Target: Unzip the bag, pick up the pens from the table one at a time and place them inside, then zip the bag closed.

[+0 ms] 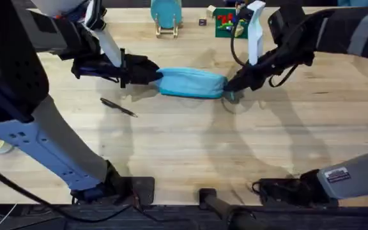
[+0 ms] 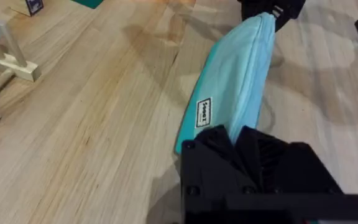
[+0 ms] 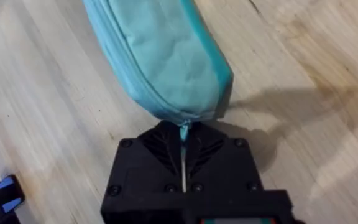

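The bag [image 1: 191, 83] lies lengthwise on the surface [image 1: 190, 147], stretched between the two sets of jaws. The left gripper [image 1: 153, 74] has its jaws clamped on one end of the pouch; in the left wrist view the fabric runs straight into the closed fingers. The right gripper [image 3: 184, 138] has its jaws pressed together on what appears to be the zipper pull at the other end, though the tab is too small to confirm. The zipper seam [image 3: 126, 59] looks closed along the visible length, so the step in hand is judged to be unzipping.

Recommended handling: keep the left jaws firm as an anchor, and draw the right jaws along the seam line toward the left jaws, staying low and parallel to the zipper. Pulling off-axis is likely to lift or twist the soft fabric and jam the slider. The pouch should stay taut between the jaws.

One pen [image 1: 119, 107] lies on the surface just near-side of the left jaws, apart from the bag and clear of both arms.

Beyond the jaws, at the far edge, stand a teal disc on a wooden stand [image 1: 166, 16] and a green box of small items [image 1: 227, 22]. Light wood planks, otherwise uncluttered between the jaws and the arm bases
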